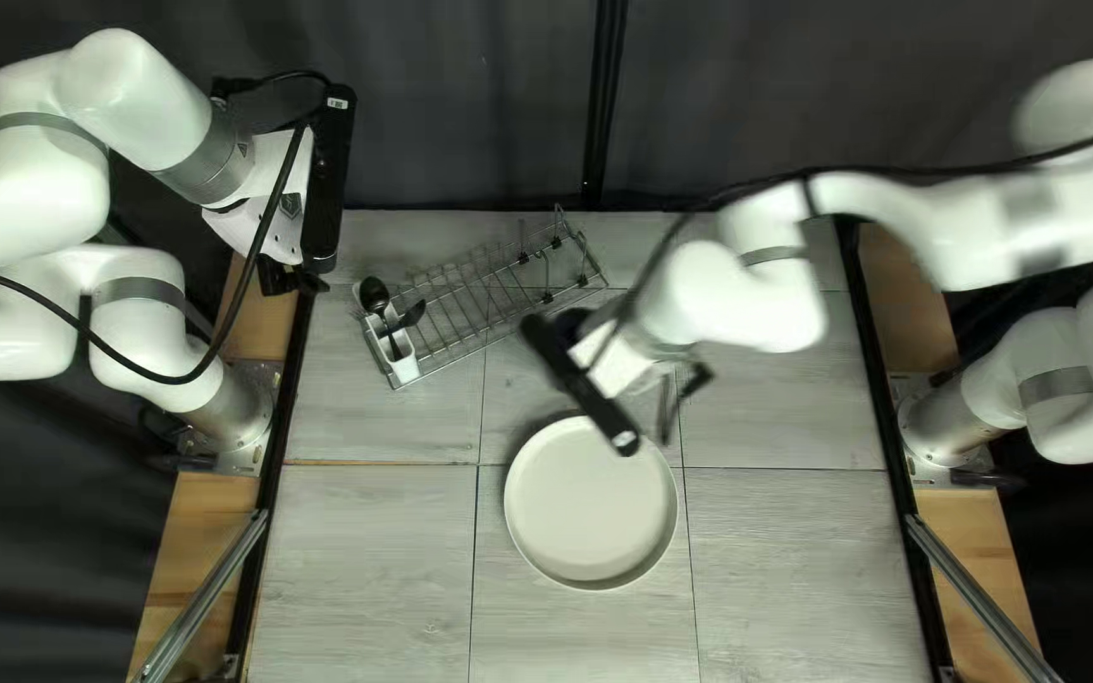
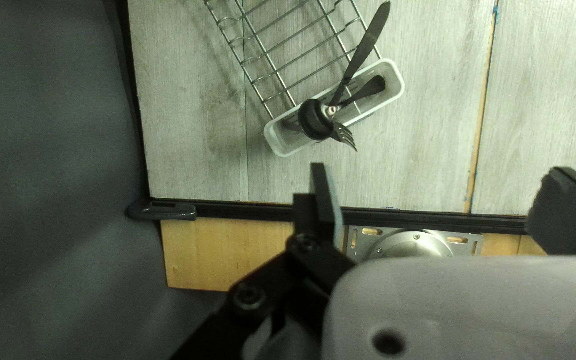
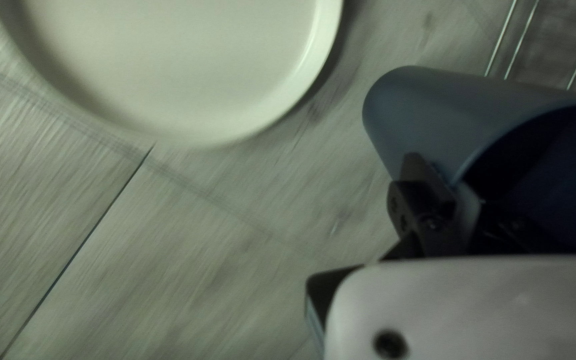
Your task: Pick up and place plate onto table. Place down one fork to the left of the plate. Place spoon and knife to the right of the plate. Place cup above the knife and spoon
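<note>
My left gripper (image 1: pixel 287 276) hangs at the table's left edge; in the left wrist view the gripper (image 2: pixel 438 203) is open with nothing between its fingers. Beyond it, a knife (image 2: pixel 368 43), a black spoon (image 2: pixel 315 120) and a fork (image 2: pixel 345 136) stand in a white holder (image 2: pixel 391 70). My right gripper (image 1: pixel 686 390) is over the table, just behind the cream plate (image 1: pixel 591 504). In the right wrist view the gripper (image 3: pixel 473 212) is shut on the wall of a blue cup (image 3: pixel 435 120), tilted with its mouth toward the camera. The far finger is mostly hidden inside the cup.
A wire dish rack (image 1: pixel 483 297), with the cutlery holder at its left end, lies toward the table's far edge. The right arm reaches across from the right, its black cable (image 1: pixel 876 173) crossing above the table.
</note>
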